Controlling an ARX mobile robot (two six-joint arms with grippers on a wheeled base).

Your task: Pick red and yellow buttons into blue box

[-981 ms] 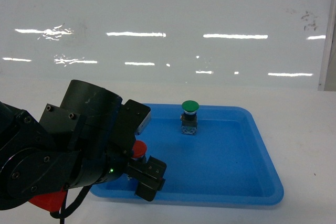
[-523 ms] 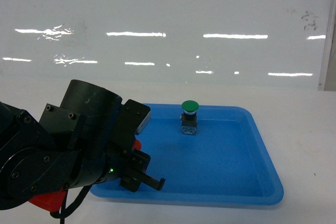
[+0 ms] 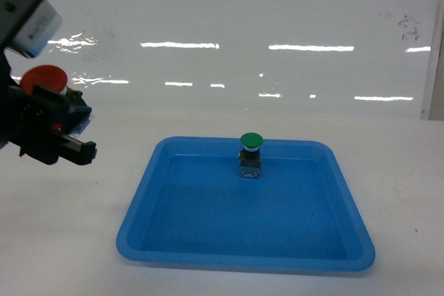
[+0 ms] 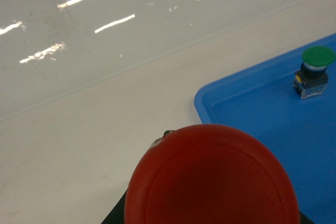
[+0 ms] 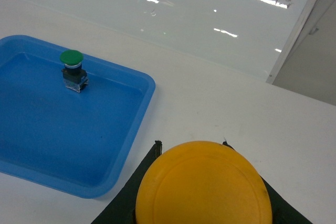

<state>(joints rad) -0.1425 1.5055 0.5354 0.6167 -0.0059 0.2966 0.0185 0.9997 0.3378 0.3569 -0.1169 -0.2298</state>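
At nine o'clock of the head view, high off the table, the red button (image 3: 43, 78) is held clamped in the left gripper (image 3: 52, 126), its smooth round cap uppermost. The yellow button (image 5: 203, 185) is gripped likewise by the right gripper, seen only from its wrist camera. The blue box is in no view, so its bearing cannot be told. A green button (image 3: 250, 141) is left standing upright at twelve o'clock inside the shallow, glossy blue tray (image 3: 347, 202).

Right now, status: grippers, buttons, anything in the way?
Left gripper shut on red button, lifted left of tray. Right grips yellow button. Green button alone in tray. Blue box not in view.
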